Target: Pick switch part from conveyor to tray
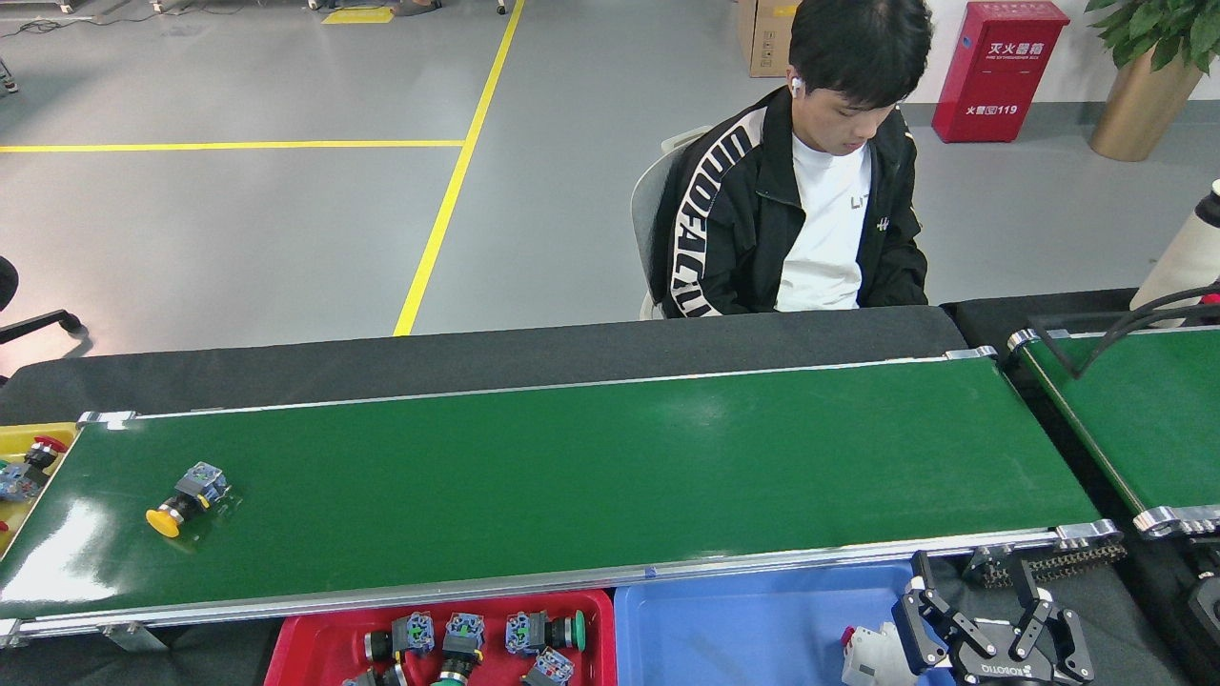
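At the far left end of the conveyor (610, 457): yellow-capped switch part (181, 500), lying on its side, cap toward the near-left, blue-grey contact block toward the far-right. Sits alone on the glossy green belt, clear of both silver rails, so probably reachable from above without fouling anything. Lies close to the belt's left edge, just short of the yellow bin (33, 440) that holds a few similar parts; likely the catch-all for pieces nobody picks. Down at the bottom right: right gripper (982, 610), fingers spread and holding nothing, hovering by the far-right corner of the blue tray (743, 629), well apart from the switch part. Looks parked near the trays to wait for work from its own side; seems too far across for this piece. No left gripper anywhere in view, though the part falls on that arm's side, so probably its job. Beside the blue tray, touching it: red tray (315, 638) with several sorted switches (462, 634) lying loose, presumably the destination. Behind the belt: seated person (801, 210), hands out of sight, not reaching in. Off to the right: second green belt (1144, 419), seen only in part.
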Controlling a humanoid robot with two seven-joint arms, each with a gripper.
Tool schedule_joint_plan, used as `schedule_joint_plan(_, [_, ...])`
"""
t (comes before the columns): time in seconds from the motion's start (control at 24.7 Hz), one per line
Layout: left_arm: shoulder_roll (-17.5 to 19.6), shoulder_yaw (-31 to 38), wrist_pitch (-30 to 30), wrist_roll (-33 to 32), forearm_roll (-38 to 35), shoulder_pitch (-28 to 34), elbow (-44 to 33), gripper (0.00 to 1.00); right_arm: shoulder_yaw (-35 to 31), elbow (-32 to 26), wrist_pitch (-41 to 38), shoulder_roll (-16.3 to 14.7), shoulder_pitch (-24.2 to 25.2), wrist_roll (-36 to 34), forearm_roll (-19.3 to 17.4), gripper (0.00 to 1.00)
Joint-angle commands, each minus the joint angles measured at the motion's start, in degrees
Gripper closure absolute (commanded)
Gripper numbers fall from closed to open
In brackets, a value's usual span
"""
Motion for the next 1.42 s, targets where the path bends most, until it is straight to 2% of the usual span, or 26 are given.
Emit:
schedule_joint_plan(0.0, [0.04,1.72,-0.15,0.68,1.23,-0.41,-1.03,0.01,-0.14,-0.59,-0.35,-0.6,-0.58,-0.64,-0.07,0.01])
schedule_joint_plan(0.12, [0.22,7.44,-0.15,0.68,5.1,-0.41,-2.26,0.01,-0.05,-0.59,-0.35,-0.6,-0.67,-0.64,-0.07,0.01])
schedule_joint_plan(0.24, [1.27,14.12,-0.15,0.5,12.57,-0.76,-4.63,0.0,-0.05,-0.59,-0.35,-0.6,-0.67,-0.64,-0.07,0.01])
schedule_joint_plan(0.32, [3.29,21.32,-0.15,0.42,16.87,-0.14,-6.48,0.0,-0.05,-0.59,-0.35,-0.6,-0.67,-0.64,-0.07,0.01])
schedule_joint_plan(0.57, [5.14,40.48,-0.15,0.42,25.93,0.38,-6.57,0.0,-0.05,-0.59,-0.26,-0.34,-1.19,-0.38,-0.07,0.01])
schedule_joint_plan(0.69, [5.32,50.06,-0.15,0.33,27.25,2.67,-6.48,0.0,-0.05,-0.67,-0.26,-0.16,-1.19,-0.02,-0.07,0.01])
schedule_joint_plan(0.89, [4.17,61.67,-0.15,0.33,27.07,6.89,-6.57,0.02,-0.05,-1.02,-0.26,0.01,-1.28,-0.2,-0.16,0.01])
schedule_joint_plan(1.01, [4.09,63.42,1.43,0.33,26.9,9.0,-6.3,0.02,-0.05,-1.02,-0.26,0.1,-1.28,-0.11,-0.24,0.01])
schedule_joint_plan(1.13, [4.09,63.51,10.75,0.33,26.81,10.05,-5.6,0.02,-0.05,-0.94,-0.26,-0.34,-1.02,0.15,-0.16,0.01])
schedule_joint_plan(1.25, [4.0,63.86,17.51,0.42,27.42,10.05,-3.4,0.02,-0.05,-1.02,-0.26,-0.43,-1.19,1.03,-0.16,0.01])
schedule_joint_plan(1.38, [4.88,65.01,17.6,0.42,31.12,10.05,-1.82,0.02,-0.05,-1.02,-0.26,-0.43,-1.9,1.82,-0.16,0.01])
